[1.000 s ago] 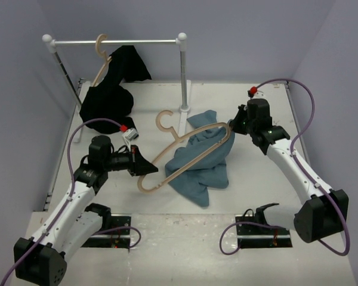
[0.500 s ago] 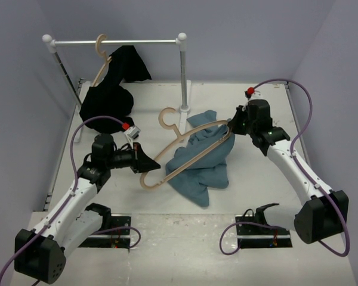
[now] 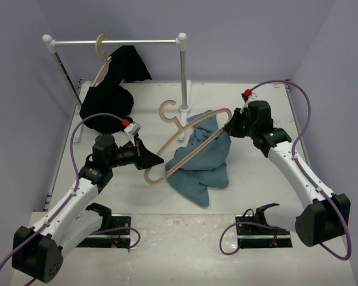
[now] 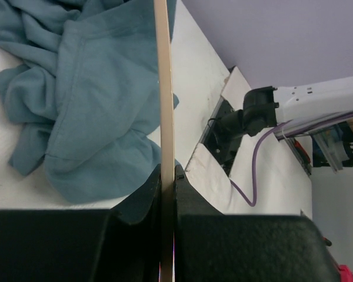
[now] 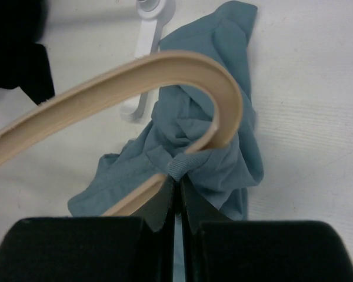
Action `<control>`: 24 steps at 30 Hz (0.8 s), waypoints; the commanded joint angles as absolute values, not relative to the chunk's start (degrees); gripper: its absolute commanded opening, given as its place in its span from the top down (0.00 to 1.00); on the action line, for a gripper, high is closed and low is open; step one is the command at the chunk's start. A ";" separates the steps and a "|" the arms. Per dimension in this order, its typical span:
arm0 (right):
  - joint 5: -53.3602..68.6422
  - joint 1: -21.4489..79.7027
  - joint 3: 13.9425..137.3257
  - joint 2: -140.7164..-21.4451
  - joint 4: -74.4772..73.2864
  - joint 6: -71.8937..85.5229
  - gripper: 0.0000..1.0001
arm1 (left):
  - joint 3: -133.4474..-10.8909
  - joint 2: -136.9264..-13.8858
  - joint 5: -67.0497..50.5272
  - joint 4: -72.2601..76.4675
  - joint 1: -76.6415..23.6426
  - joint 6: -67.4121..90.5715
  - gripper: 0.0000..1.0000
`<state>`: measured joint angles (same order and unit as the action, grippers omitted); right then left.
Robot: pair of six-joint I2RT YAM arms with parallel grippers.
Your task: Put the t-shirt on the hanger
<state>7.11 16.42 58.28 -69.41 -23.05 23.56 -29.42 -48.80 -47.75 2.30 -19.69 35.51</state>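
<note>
My left gripper is clamped on the near-left end of the hanger, holding it tilted above the table. My right gripper pinches a hem of the t-shirt at the hanger's far-right tip; the rest lies heaped mid-table. I judge I'm threading the shirt over that arm. Next I'd draw the cloth along the wood without losing the hem.

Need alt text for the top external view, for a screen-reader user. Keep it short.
Two robot arms hold a tan wooden hanger between them over a white table. The left hand grips its near end, and the right hand pinches the blue t-shirt at its far end. Behind, a black garment hangs on a second hanger on a rack.
</note>
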 commanded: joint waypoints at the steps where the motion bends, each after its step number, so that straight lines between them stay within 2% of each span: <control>1: 7.38 16.44 62.94 -70.74 -22.16 25.94 1.00 | -28.38 -50.02 -47.17 12.08 -25.43 39.38 1.00; 5: 0.71 16.42 65.32 -73.18 -23.35 29.05 1.00 | -27.23 -50.05 -43.22 11.72 -30.89 39.53 1.00; 14: -3.67 15.58 59.03 -70.47 -23.39 30.40 1.00 | -26.88 -44.74 -31.71 3.04 -31.29 36.69 1.00; 24: -3.16 12.30 60.26 -71.10 -23.29 28.97 1.00 | -24.21 -45.95 -36.72 3.92 -31.38 36.25 1.00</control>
